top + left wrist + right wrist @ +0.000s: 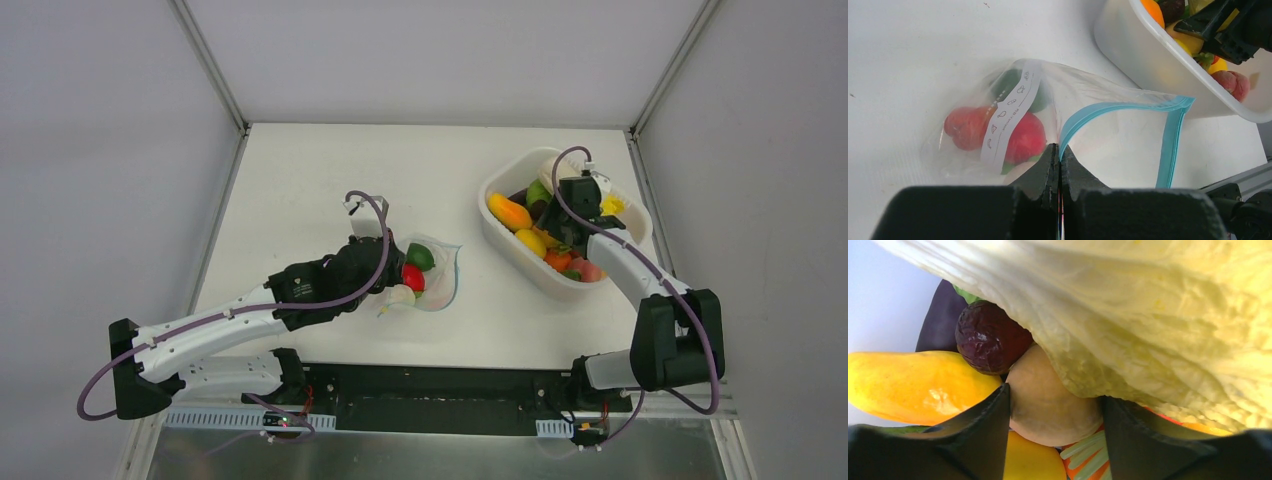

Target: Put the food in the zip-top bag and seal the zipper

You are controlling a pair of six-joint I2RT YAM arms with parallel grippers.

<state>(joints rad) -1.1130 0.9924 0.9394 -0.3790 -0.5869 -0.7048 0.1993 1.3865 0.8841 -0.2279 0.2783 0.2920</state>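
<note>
The left gripper (1059, 150) is pinching its black fingers together on the rim of the clear crinkly plastic zip-top bag (1098, 130), right where the thin teal-blue zipper strip (1118, 107) begins. From there the strip is arching toward 2 o'clock and then dropping toward 5 o'clock, leaving the mouth gaping. The bag is held up over the matte white table (300, 180), just at 3 o'clock of that gripper in the top view. Glossy red toy fruits (1023, 140) and a dark green toy piece (1008, 82) are sitting inside it, blurred by the film and partly covered by a white printed label strip (1010, 117). The right gripper (1055, 405) is reaching into the white rounded plastic tub (500, 235), at 2 o'clock of the bag and apart from it. Its jaws are standing apart on either side of a smooth beige rounded toy piece (1053, 405); whether they are pressing it is hard to tell. A wrinkled dark purple ball (990, 337) is lying at its 11 o'clock, a shiny yellow-orange oblong fruit (913, 385) at 9 o'clock, and a veined pale yellow leafy toy (1158, 315) is filling the upper wrist view, cut off by the frame.
</note>
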